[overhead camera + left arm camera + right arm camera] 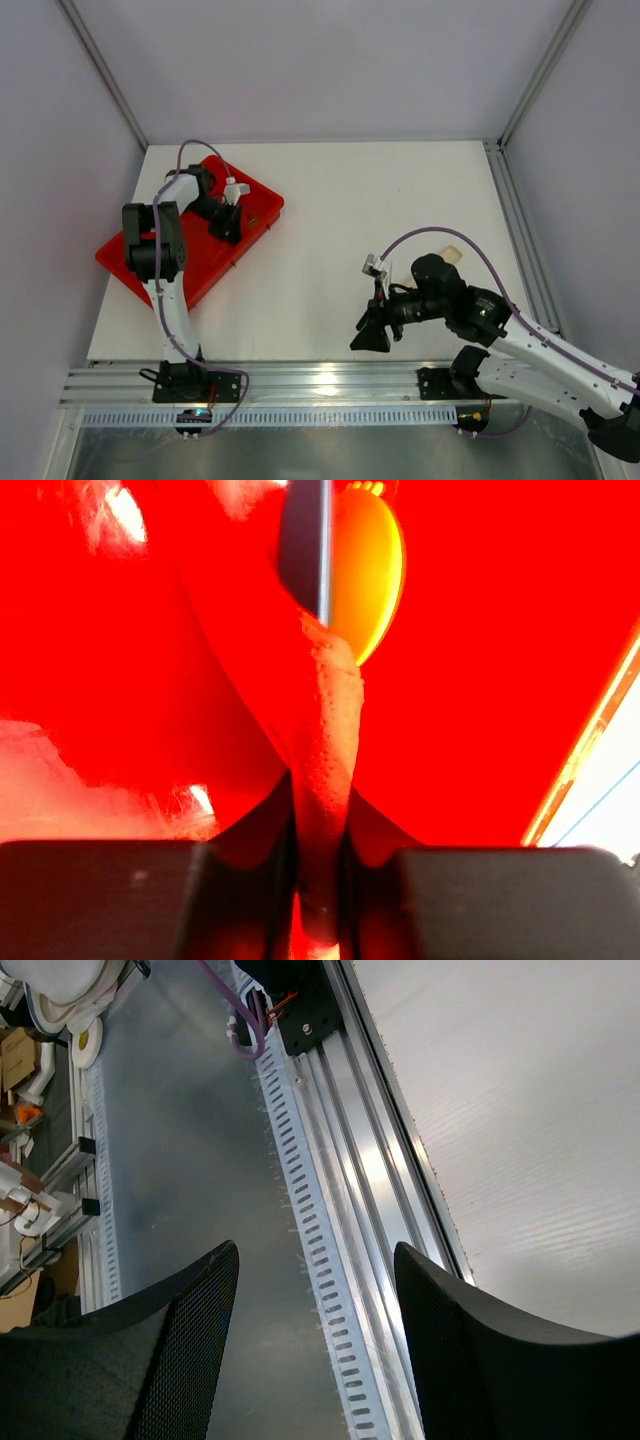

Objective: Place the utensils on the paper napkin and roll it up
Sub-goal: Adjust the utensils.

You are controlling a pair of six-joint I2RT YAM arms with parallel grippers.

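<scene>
Apparently my left jaws pinched the paper napkin (330, 720) in the tray (210, 262); right jaws gaped empty; next needed gentle lifting.

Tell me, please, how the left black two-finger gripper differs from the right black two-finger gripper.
The left gripper hangs over the red plastic tray; the right gripper hangs over the white table. The left gripper's jaws nearly meet around a slim pebbled strip; the right gripper's jaws gape, holding nothing. Both are black two-finger grippers.
</scene>
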